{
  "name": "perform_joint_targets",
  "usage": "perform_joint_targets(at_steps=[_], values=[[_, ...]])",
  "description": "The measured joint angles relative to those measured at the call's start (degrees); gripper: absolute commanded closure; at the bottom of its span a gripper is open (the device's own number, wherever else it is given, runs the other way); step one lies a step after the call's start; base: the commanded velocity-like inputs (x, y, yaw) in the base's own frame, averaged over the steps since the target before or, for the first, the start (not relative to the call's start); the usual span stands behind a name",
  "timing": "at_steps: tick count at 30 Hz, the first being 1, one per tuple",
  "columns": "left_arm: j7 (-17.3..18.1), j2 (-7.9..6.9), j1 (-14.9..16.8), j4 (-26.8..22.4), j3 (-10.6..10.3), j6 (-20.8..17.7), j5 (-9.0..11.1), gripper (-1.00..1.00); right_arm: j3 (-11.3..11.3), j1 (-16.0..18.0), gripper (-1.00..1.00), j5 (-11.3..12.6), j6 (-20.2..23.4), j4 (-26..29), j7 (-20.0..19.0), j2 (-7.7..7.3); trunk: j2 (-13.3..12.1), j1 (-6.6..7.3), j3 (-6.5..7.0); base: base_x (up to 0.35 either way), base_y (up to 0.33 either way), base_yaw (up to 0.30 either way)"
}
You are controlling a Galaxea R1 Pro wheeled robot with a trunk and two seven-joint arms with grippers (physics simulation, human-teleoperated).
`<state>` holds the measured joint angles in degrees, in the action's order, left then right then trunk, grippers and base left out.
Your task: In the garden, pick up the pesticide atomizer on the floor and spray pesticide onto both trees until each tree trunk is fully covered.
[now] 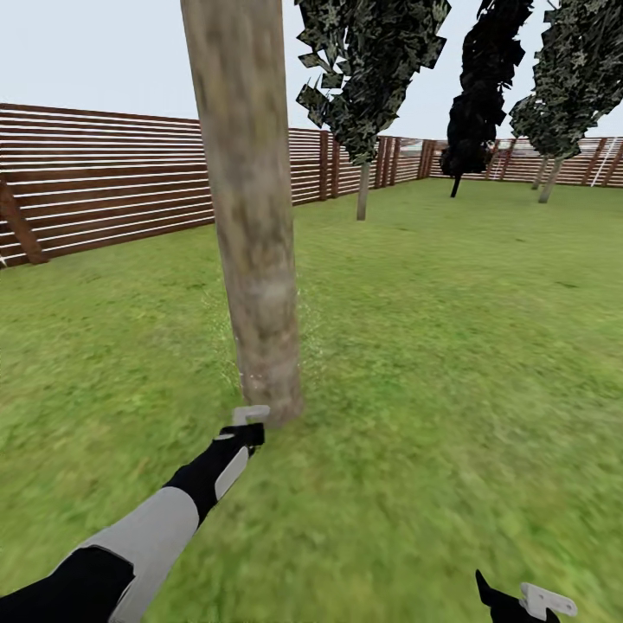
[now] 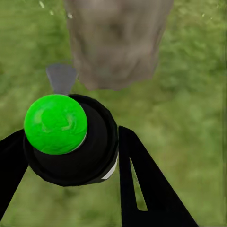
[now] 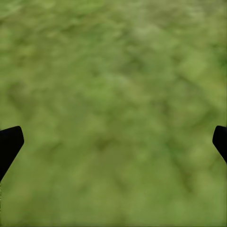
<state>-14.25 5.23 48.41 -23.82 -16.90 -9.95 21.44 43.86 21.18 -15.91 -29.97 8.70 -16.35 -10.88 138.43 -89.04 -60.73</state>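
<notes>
Pesticide atomizer (image 2: 71, 142), black with a green cap, sits clamped in the left gripper (image 1: 248, 426), right at the foot of the near tree trunk (image 1: 251, 216) on the grass (image 1: 433, 346). Right gripper (image 3: 113, 142) hangs open over the lawn, fingers spread wide. Faint white specks (image 1: 307, 333) dot around the trunk. Farther back: another tree (image 1: 368, 78), then the slat fence (image 1: 104, 173).
</notes>
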Motion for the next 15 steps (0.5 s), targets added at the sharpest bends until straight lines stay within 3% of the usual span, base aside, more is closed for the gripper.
perform_joint_targets(at_steps=[1,4,5,7,8,9,11,13,15], values=[[0.2,0.04,0.4,-1.4,-0.7,-1.3,0.0,1.00,0.0,0.0,-1.00,0.0,0.0,0.0,0.0,0.05,0.0,0.00,0.00,0.000,0.000,0.001],[0.1,-0.71,0.6,-9.0,-0.9,-11.1,-0.2,1.00,0.0,0.0,-1.00,0.0,0.0,0.0,-0.1,0.07,0.0,0.00,0.00,0.000,0.000,0.000],[0.2,-1.71,0.6,-10.7,-0.8,-12.7,-0.4,1.00,0.0,0.0,-1.00,0.0,0.0,0.0,-0.1,0.07,0.0,0.00,0.00,0.000,0.000,0.000],[0.4,-5.87,0.6,-12.6,-0.8,-14.7,0.1,1.00,0.0,0.0,-1.00,0.0,0.0,-0.1,-0.1,0.08,0.0,0.00,0.00,0.000,0.000,0.000],[0.7,-6.04,0.6,-13.1,-1.0,-15.6,0.6,1.00,0.0,0.0,-1.00,0.0,0.0,-0.1,-0.1,0.09,0.0,0.00,0.00,0.000,0.000,0.000],[1.9,-5.90,0.7,-13.6,-1.1,-16.8,0.6,1.00,0.0,0.0,-1.00,0.0,0.0,-0.1,-0.1,0.11,0.0,0.00,0.00,0.000,0.000,0.000],[10.0,-5.78,0.7,-18.0,-1.2,-21.1,0.4,1.00,0.0,0.0,-1.00,0.0,0.0,-0.1,-0.1,0.09,0.0,0.00,0.00,0.000,0.000,0.000],[11.2,-6.87,0.7,-20.1,-0.9,-23.6,-0.4,1.00,0.0,0.0,-1.00,0.0,0.0,-0.1,-0.1,0.07,0.0,0.00,0.00,0.000,0.000,0.000],[11.6,-11.45,0.7,-21.4,-0.7,-25.0,-0.6,1.00,0.0,0.0,-1.00,0.0,0.0,-0.1,-0.1,0.09,0.0,0.00,0.00,0.000,0.000,0.000]])
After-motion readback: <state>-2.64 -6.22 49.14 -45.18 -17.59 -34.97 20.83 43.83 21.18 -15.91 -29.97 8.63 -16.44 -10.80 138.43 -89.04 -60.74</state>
